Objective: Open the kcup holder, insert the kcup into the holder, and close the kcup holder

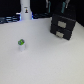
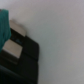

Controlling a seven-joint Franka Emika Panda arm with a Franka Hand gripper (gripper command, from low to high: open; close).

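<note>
The kcup holder (image 1: 63, 27) is a black box at the back on the exterior view's right. Two handle slots show on its front, and no tray sticks out. The kcup (image 1: 21, 45), a small white pod with a green top, stands upright on the white table, well off to the exterior view's left of the holder. My gripper (image 1: 58, 7) shows above the holder, far from the kcup, and its jaws look open. In the wrist view a corner of the kcup holder (image 2: 20, 60) fills one side; the kcup is out of that view.
A white upright object (image 1: 25, 10) stands at the back on the exterior view's left, with dark clutter along the table's (image 1: 45, 65) far edge. A teal patch (image 2: 3, 25) sits at the wrist view's border beside the holder.
</note>
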